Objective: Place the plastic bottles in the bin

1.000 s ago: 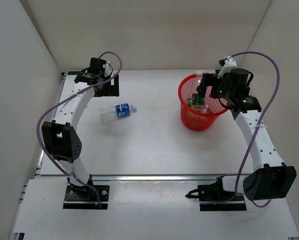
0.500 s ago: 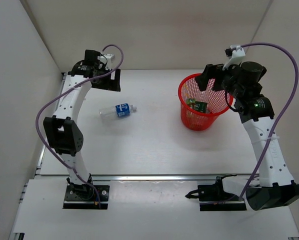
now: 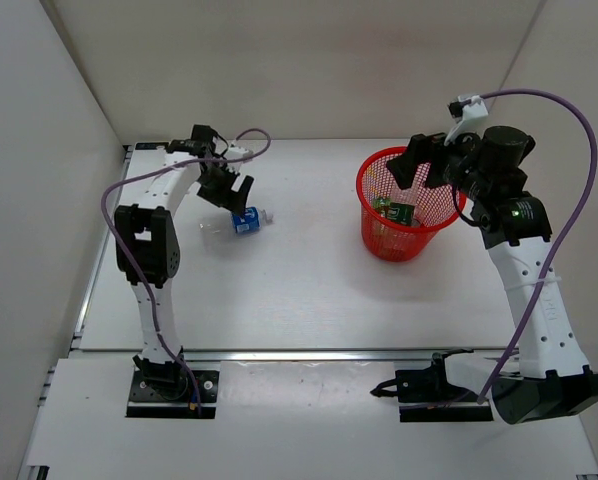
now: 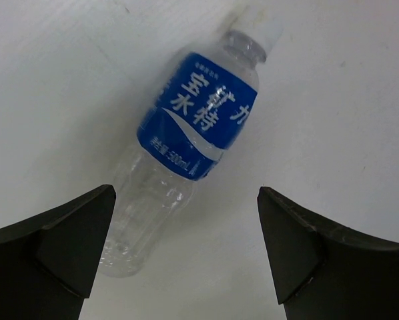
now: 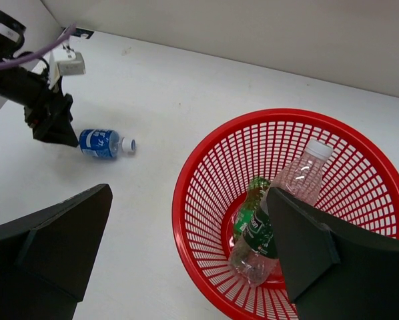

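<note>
A clear bottle with a blue label (image 4: 198, 113) lies on its side on the white table, also seen in the top view (image 3: 241, 222). My left gripper (image 4: 186, 223) hovers open just over its clear base end, jaws wide apart and empty; it shows in the top view (image 3: 233, 190). The red mesh bin (image 3: 389, 245) stands at the right. In it lie a clear bottle with a dark green label (image 5: 269, 230) and an all-green bottle (image 5: 251, 200). My right gripper (image 5: 189, 220) is open and empty above the bin's rim (image 5: 186, 200). No grey-label bottle shows.
White walls close the table on the left, back and right. A metal rail runs along the near edge (image 3: 309, 354). The blue-label bottle also shows in the right wrist view (image 5: 101, 143), beside the left gripper (image 5: 51, 123).
My left arm has swung from the back-left corner down over the blue-label bottle. My right gripper has risen out of the bin, open, then held still.
</note>
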Robot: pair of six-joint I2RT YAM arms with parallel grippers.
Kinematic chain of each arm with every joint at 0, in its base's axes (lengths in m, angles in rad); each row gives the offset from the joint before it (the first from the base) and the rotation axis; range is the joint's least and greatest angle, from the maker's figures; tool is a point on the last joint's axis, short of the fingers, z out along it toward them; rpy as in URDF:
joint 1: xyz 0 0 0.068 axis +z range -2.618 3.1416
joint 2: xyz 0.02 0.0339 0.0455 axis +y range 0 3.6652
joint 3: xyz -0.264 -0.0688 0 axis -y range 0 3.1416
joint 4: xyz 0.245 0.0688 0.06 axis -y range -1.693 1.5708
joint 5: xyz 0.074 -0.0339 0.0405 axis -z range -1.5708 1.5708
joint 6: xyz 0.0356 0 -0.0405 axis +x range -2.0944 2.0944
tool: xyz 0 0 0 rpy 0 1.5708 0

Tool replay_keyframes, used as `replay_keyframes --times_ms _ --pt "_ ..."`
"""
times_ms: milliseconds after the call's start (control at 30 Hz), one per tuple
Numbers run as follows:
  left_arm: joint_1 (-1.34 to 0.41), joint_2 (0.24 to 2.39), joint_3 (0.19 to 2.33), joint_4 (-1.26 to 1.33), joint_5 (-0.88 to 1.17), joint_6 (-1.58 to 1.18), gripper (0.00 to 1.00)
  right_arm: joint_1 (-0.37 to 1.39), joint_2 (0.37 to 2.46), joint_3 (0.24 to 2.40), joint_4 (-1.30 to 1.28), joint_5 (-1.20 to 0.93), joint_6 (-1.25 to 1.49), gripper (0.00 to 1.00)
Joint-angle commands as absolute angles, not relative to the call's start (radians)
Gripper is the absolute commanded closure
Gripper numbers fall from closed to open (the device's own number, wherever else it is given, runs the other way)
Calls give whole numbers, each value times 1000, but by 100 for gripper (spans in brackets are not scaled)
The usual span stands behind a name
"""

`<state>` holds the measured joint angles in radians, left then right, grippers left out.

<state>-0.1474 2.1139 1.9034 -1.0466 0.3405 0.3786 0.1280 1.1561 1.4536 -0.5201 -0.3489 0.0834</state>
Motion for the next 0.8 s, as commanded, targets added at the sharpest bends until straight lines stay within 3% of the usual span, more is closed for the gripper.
replay_keyframes --times_ms 0,133,367,433,500,567,667,767 --pt "-173 2033 1774 -1019 338 442 1 117 1146 1476 -525 -333 110 1" --pt "-181 1999 1674 -974 322 420 1 97 1123 1450 -522 -350 112 1" --pt "-267 2022 1641 -927 121 341 2 83 1060 1384 -489 -368 115 1" --pt "-290 2023 1663 -933 89 301 16 71 1043 1381 -486 -368 120 1" --pt "-314 2022 1695 -934 42 270 50 66 1026 1374 -498 -353 124 1" --pt "-334 2000 1724 -943 55 239 65 66 1011 1364 -512 -332 123 1" --pt "-385 1916 1750 -921 3 157 69 66 968 1344 -523 -305 124 0" --pt "-442 1820 1808 -870 -89 60 63 57 927 1328 -541 -259 126 1"
